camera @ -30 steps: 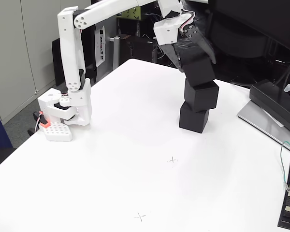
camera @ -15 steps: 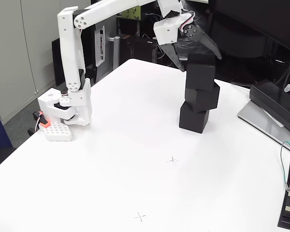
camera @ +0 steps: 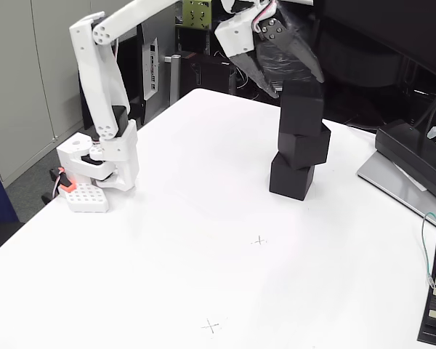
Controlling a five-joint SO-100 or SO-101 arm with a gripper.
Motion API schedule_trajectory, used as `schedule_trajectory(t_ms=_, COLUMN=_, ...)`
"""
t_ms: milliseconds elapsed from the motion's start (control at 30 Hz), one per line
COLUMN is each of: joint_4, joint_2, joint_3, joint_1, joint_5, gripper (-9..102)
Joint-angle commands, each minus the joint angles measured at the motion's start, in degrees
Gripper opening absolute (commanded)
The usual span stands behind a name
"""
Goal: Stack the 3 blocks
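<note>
— White tabletop (camera: 167, 240), where stand the blocks?
— Near its far edge, the three black blocks (camera: 299, 142) make one slightly crooked stack.
— And the arm?
— It reaches high from its base at the left edge; the gripper (camera: 294, 80) hangs spread open just above the top block, holding nothing.

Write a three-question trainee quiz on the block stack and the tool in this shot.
1. True or false: the tool is shut on the top block.
2. How many blocks stand in the stack on the table?
3. The middle block sits: A) square with the bottom block, B) twisted and overhanging it, C) beside it.

Key: 1. False, the tool is open just above the top block. 2. Three. 3. B.
</note>
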Motion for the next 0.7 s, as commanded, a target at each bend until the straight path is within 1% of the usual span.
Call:
schedule_trajectory(t_ms=0, joint_4=-0.1, joint_2=4.2, joint_3=-1.1, joint_1=2.8, joint_5=-0.4, gripper=16)
schedule_trajectory(t_ms=133, joint_4=-0.1, joint_2=6.5, joint_3=-1.1, joint_1=5.8, joint_5=-0.4, gripper=4)
schedule_trajectory(t_ms=233, joint_4=-0.1, joint_2=7.7, joint_3=-1.1, joint_1=7.9, joint_5=-0.4, gripper=-1)
schedule_trajectory(t_ms=433, joint_4=-0.1, joint_2=11.0, joint_3=-1.1, joint_1=11.8, joint_5=-0.4, gripper=-1)
schedule_trajectory(t_ms=667, joint_4=-0.1, joint_2=19.1, joint_3=-1.1, joint_1=19.2, joint_5=-0.4, gripper=-1)
